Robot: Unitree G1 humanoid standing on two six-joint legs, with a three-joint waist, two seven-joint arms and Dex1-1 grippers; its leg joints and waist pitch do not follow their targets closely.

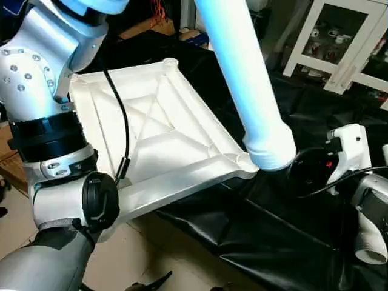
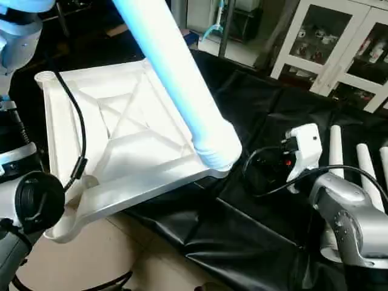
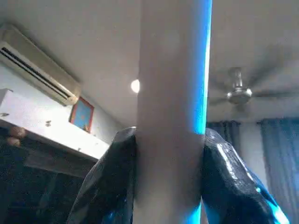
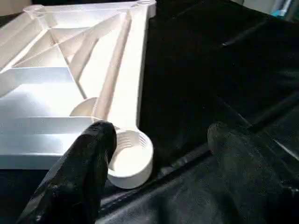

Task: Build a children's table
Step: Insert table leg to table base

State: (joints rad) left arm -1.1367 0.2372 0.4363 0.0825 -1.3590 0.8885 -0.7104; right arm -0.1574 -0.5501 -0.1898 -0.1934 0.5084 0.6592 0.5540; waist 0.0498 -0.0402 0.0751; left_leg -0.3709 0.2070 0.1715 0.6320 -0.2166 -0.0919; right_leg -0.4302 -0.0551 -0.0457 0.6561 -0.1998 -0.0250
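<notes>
Over the upturned top [image 1: 157, 133], the left gripper [image 3: 170, 182] clamps a steeply tilted leg [image 1: 239, 79]; right gripper [image 4: 159, 158] gapes empty.

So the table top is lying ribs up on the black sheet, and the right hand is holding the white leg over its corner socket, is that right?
Not quite: the left hand holds the leg, as the left wrist view shows. The right hand is open and empty beside the corner socket. The table top does lie ribs up on the black sheet.

You're in a lived-in room: wall air conditioner [image 3: 39, 65], ceiling fan [image 3: 239, 94], curtains [image 3: 279, 158], glass-door cabinet [image 1: 339, 42].
</notes>
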